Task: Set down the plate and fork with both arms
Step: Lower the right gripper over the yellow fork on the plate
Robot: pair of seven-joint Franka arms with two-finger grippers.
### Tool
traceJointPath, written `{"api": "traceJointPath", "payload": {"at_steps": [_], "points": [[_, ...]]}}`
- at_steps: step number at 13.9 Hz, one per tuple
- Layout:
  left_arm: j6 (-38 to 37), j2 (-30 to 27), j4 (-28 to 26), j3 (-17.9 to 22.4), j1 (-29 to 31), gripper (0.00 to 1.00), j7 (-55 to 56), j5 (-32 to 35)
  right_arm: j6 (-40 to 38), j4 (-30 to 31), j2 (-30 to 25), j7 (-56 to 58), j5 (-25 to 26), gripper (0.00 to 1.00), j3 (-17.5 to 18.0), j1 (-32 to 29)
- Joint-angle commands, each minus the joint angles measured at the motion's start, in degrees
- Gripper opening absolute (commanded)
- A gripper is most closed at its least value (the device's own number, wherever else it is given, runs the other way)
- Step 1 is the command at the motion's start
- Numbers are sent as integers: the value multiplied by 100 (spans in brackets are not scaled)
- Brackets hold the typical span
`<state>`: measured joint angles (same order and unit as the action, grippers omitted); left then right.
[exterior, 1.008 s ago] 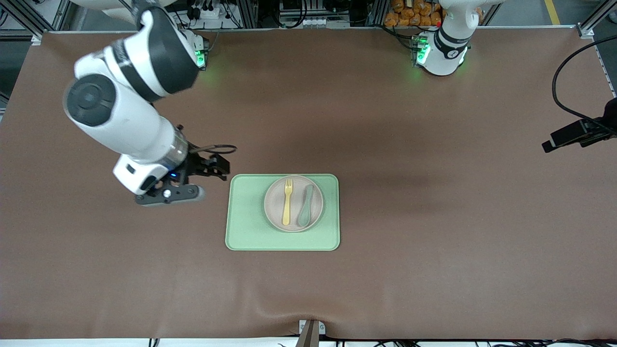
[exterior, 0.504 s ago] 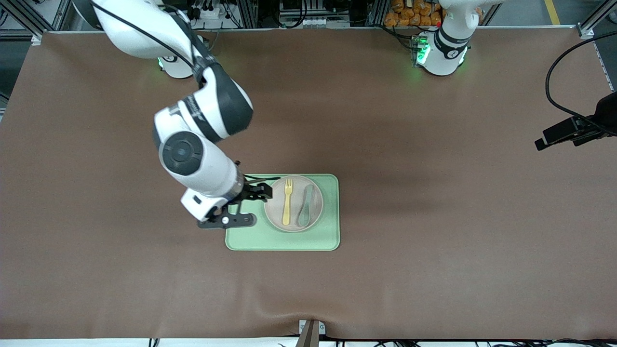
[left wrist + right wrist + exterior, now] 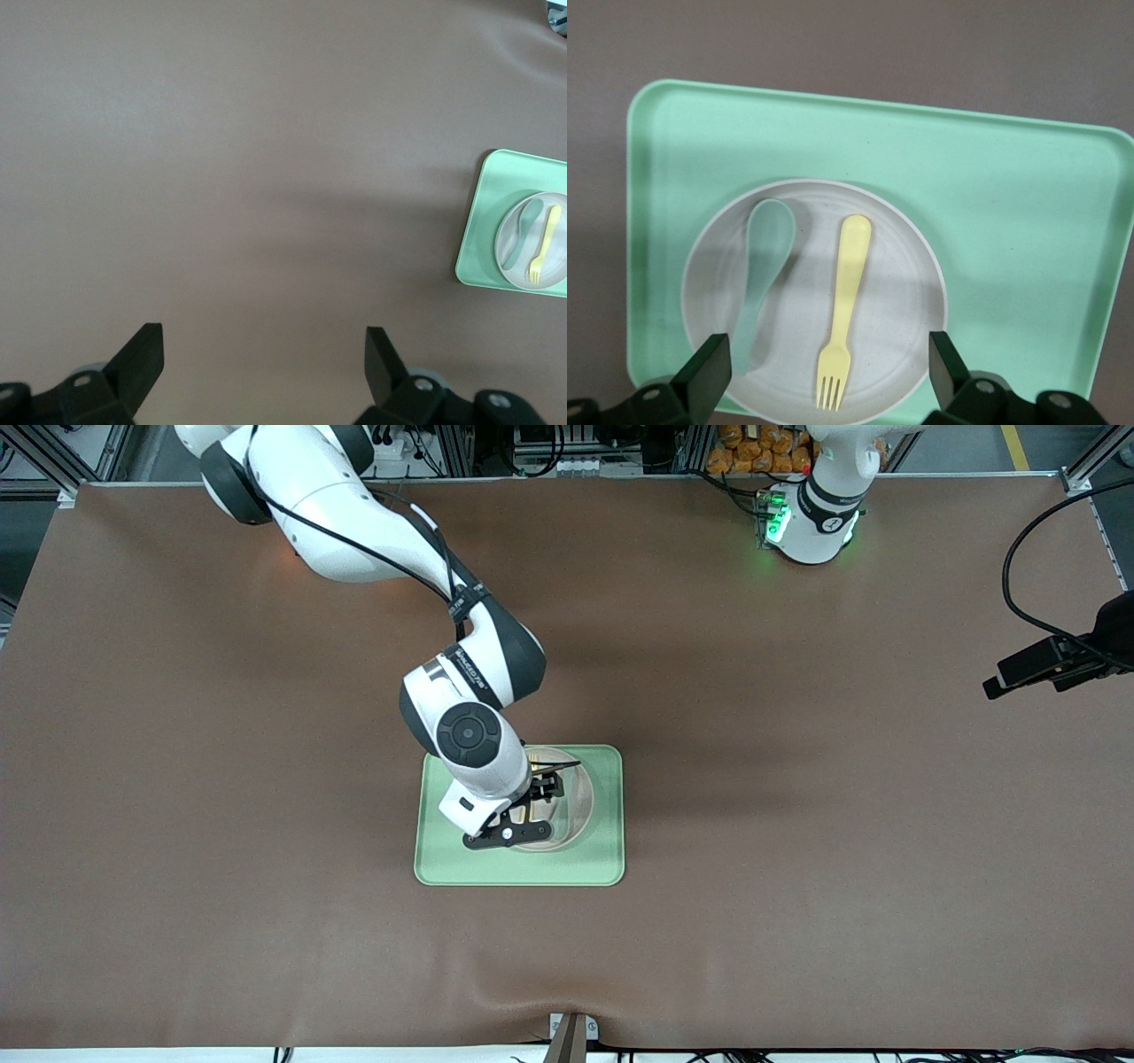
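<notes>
The plate (image 3: 895,292) lies on the light-green tray (image 3: 1010,204). The pale-yellow fork (image 3: 846,301) rests on the plate beside a grey-green spoon (image 3: 764,266). My right gripper (image 3: 828,350) is open and empty above the plate, its fingers on either side of the fork's tines. In the front view the right gripper (image 3: 542,790) covers part of the plate (image 3: 580,797) and hides most of the fork. My left gripper (image 3: 263,343) is open and empty over bare table at the left arm's end (image 3: 1032,671), where that arm waits; from it the plate (image 3: 523,266) and fork (image 3: 545,243) show far off.
The tray (image 3: 443,859) sits mid-table on a brown mat. The right arm's elbow and forearm (image 3: 469,691) hang over the table between its base and the tray. A black cable (image 3: 1019,584) loops at the left arm's end.
The right arm swung from the right arm's end of the table across to the tray; its gripper now hangs over the plate. The left gripper has barely moved.
</notes>
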<state>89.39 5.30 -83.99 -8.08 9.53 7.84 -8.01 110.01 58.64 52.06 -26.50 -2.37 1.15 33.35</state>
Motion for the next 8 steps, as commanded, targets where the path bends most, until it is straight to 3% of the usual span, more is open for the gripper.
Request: {"api": "traceJointPath", "payload": {"at_steps": [1, 8], "points": [[-89, -90, -12, -27, -13, 100, 7, 115, -120, -222, 182, -127, 140, 80, -62, 49], [-159, -143, -38, -133, -56, 100, 69, 264, 406, 490, 129, -460, 43, 74, -54, -12]]}}
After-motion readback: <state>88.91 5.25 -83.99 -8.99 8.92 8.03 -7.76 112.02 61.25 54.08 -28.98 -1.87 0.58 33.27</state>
